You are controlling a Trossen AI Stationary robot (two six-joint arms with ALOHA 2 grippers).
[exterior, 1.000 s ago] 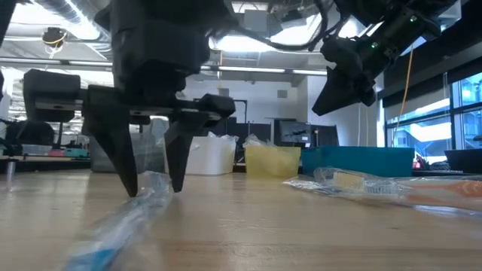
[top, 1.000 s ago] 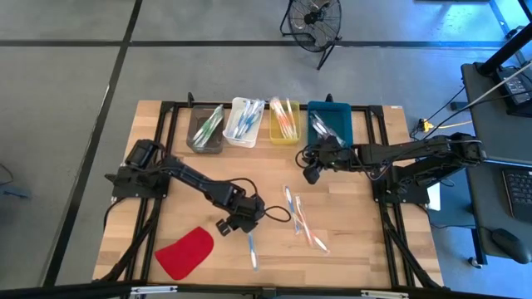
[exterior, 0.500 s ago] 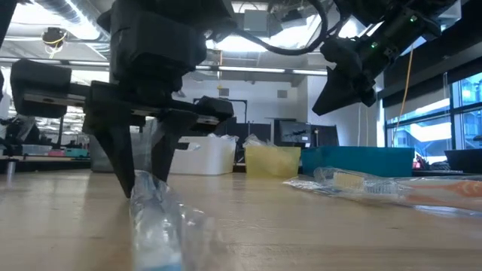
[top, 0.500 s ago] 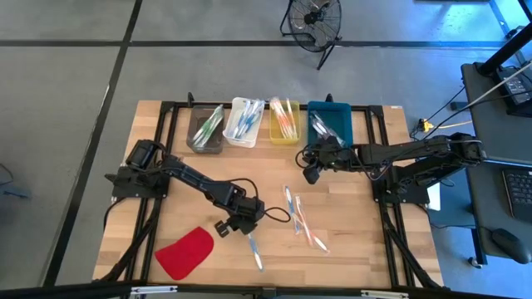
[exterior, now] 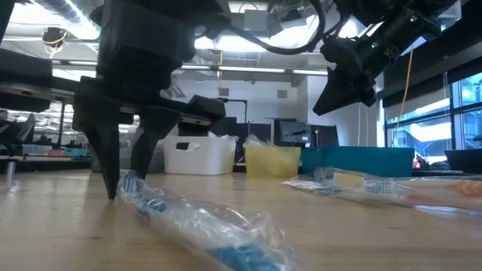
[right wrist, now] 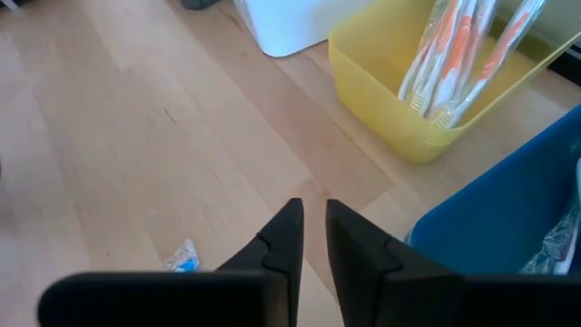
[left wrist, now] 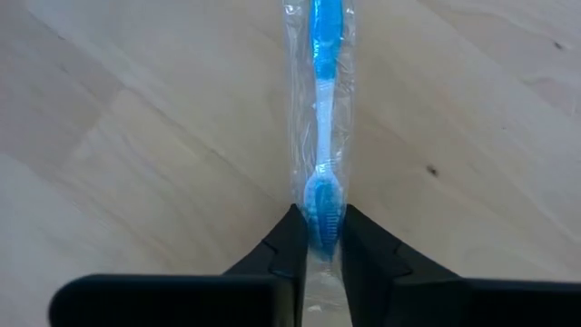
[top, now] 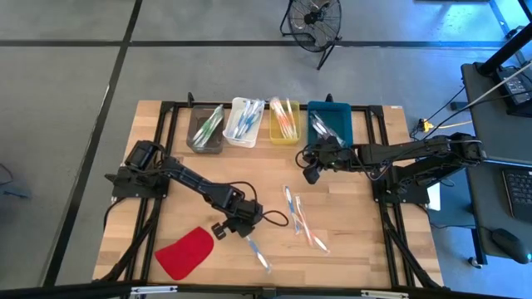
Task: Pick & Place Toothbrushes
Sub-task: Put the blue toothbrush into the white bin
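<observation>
A blue toothbrush (top: 257, 252) in a clear wrapper lies flat on the wooden table, near the front middle. My left gripper (top: 238, 223) stands over its far end, fingers pointing steeply down and shut on it; the low view shows the fingertips (exterior: 113, 188) at the table top. My right gripper (top: 311, 175) hangs above the table in front of the blue bin (top: 330, 124), with only a narrow gap between its fingers (right wrist: 313, 227) and nothing in it. Three more wrapped toothbrushes (top: 300, 220) lie on the table right of centre. My left gripper pinches the wrapped toothbrush between its two fingers at the end with the bristles, wrapper and all. The fingers come steeply from above, one on each side. The rest of the brush (exterior: 211, 229) stretches away from them and lies on the table.
Along the far edge stand a grey bin (top: 205, 131), a white bin (top: 243, 123), a yellow bin (top: 284, 122) and the blue bin, each with toothbrushes inside. A flat red piece (top: 185, 252) lies near the front left. Bare wood lies between the two grippers.
My left gripper has shut on the blue toothbrush's far end and turned a little. The brush has swung about on the table: the held end stayed in place, and the free end moved toward the table's right edge.
</observation>
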